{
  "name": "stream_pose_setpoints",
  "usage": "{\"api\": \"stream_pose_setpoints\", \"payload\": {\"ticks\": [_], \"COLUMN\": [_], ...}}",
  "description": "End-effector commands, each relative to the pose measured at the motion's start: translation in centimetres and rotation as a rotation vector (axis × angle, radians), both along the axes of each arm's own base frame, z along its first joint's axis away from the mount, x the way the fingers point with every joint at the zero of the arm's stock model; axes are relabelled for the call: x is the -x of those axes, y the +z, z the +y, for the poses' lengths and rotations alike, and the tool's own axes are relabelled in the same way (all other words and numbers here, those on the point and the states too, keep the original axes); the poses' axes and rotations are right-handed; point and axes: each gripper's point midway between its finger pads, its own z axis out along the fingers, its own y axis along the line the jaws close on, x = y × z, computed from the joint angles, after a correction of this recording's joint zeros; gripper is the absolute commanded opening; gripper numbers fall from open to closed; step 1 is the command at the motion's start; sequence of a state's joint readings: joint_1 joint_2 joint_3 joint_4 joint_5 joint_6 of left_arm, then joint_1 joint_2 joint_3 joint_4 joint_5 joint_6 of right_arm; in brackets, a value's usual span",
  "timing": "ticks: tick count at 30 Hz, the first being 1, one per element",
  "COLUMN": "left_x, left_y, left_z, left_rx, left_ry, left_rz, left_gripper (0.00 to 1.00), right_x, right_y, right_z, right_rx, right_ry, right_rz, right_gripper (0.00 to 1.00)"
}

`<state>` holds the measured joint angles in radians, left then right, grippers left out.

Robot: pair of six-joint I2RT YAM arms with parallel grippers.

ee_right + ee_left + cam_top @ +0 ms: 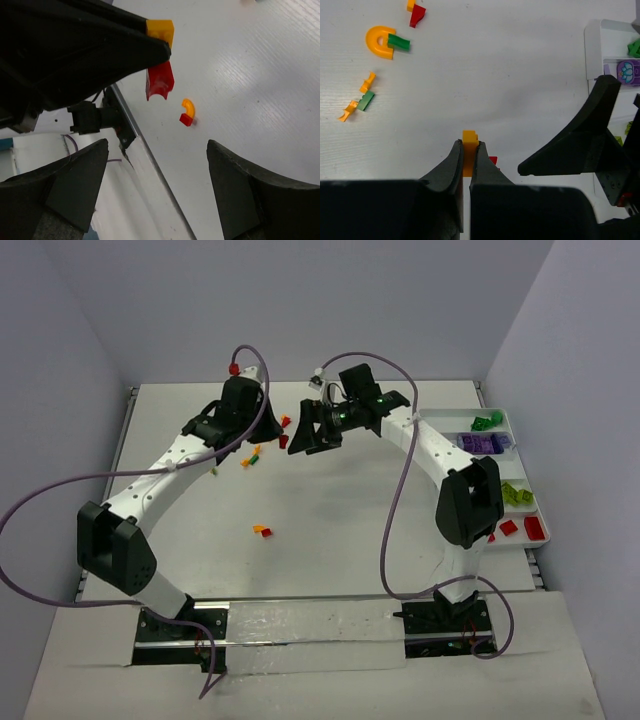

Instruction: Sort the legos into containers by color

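Left jaws on stepped orange brick [470, 138]

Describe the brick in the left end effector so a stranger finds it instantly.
Follow the left arm out over the table. Its end effector is shut on one orange brick, only the stepped top showing. The red brick beside it lies outside the fingers.

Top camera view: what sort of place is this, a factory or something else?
Most likely a robotics lab test cell, not a factory. A left arm and right arm are bolted to a white table boxed in by plain walls, with tiny coloured bricks and a divided white tray.
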<state>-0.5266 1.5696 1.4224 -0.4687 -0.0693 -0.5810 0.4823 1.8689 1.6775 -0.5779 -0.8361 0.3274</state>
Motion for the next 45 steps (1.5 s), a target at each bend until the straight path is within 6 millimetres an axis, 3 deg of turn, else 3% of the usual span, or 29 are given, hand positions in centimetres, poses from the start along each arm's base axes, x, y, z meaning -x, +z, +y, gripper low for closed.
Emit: {"api": "stream_pose_setpoints", "payload": {"ticks": [1, 9, 21, 22, 24, 25, 31, 35, 39, 41, 45], "left_x": [-0.1, 0.5, 0.9, 0.7, 0.5, 0.1, -2.1, -3.2, -3.4, -3.3, -1.7], "left_y": [2.3, 2.3, 1.5, 1.4, 0.9, 0.5, -1.1, -1.5, -2.2, -2.0, -1.7], "left_z": [-2.2, -3.3, -3.9, -3.7, -3.3, -2.7, 1.3, 4.8, 5.1, 4.7, 1.3], "left_rx": [0.067, 0.105, 0.119, 0.114, 0.100, 0.073, -0.098, -0.220, -0.234, -0.213, -0.126], "left_ry": [-0.031, -0.072, -0.086, -0.076, -0.054, -0.019, 0.169, 0.319, 0.316, 0.270, 0.003], "left_rz": [-0.026, -0.005, 0.017, 0.017, 0.020, 0.011, -0.041, -0.102, -0.091, -0.078, -0.063], "left_gripper": [0.00, 0.00, 0.00, 0.00, 0.00, 0.00, 0.00, 0.00, 0.00, 0.00, 0.00], "right_x": [-1.1, -1.9, -2.4, -2.4, -2.3, -2.2, -0.8, 0.1, 0.0, -0.1, 2.2], "right_y": [2.5, 1.8, 1.2, 1.2, 1.5, 1.6, 2.5, 2.6, 2.5, 0.5, -3.6], "right_z": [1.6, 2.0, 2.0, 2.0, 2.0, 2.0, 0.4, -3.6, -9.2, -13.6, -23.7], "right_rx": [-0.084, -0.077, -0.061, -0.063, -0.071, -0.072, -0.061, -0.029, 0.063, 0.217, 0.534], "right_ry": [0.002, -0.008, -0.023, -0.024, -0.022, -0.023, -0.026, -0.075, -0.144, -0.188, -0.308], "right_rz": [-0.021, -0.020, -0.023, -0.026, -0.036, -0.037, -0.076, -0.112, -0.201, -0.238, -0.223], "right_gripper": [0.85, 0.73, 0.34, 0.29, 0.06, 0.00, 0.00, 0.00, 0.00, 0.00, 0.00]}}
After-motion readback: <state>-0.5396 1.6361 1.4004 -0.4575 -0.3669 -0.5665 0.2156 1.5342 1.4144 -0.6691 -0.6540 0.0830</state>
